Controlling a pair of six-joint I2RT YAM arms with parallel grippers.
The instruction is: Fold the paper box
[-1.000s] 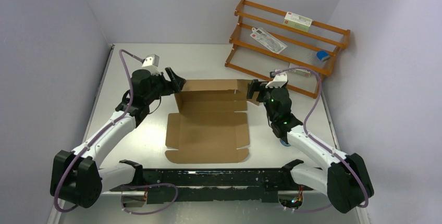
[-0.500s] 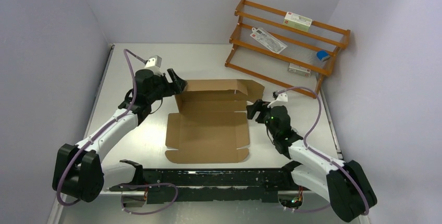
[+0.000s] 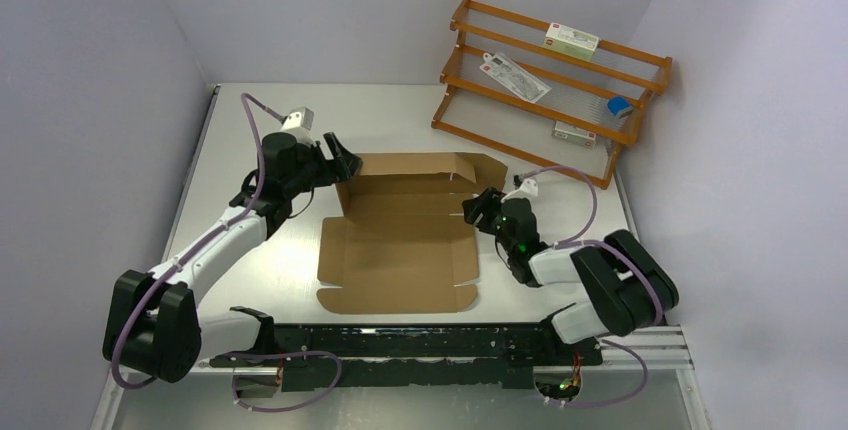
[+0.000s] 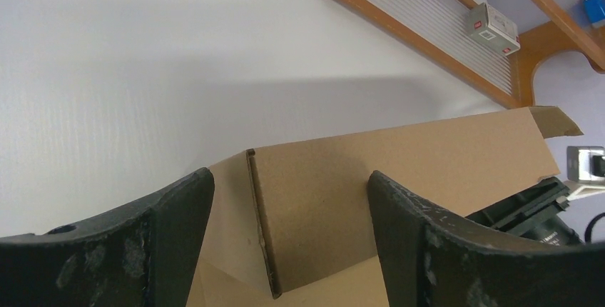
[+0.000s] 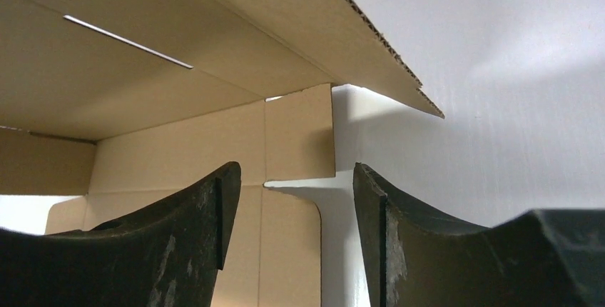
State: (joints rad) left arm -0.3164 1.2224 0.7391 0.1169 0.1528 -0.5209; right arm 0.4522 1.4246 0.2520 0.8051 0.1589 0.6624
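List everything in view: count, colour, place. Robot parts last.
box: one, brown, table centre, back wall raised, the front part lying flat
table: one, white, under everything
rack: one, orange-brown wood, far right corner, leaning on the wall
cartons: two, white, one on the rack's top shelf, one on its lowest
packet: one, white, flat, rack's middle shelf
blue item: one, blue, rack's right end; too small to identify
arms: two, white and black, left arm and right arm, bases at the near edge
left end effector: one, black, open, astride the box's far-left corner
right end effector: one, black, open, at the box's right edge
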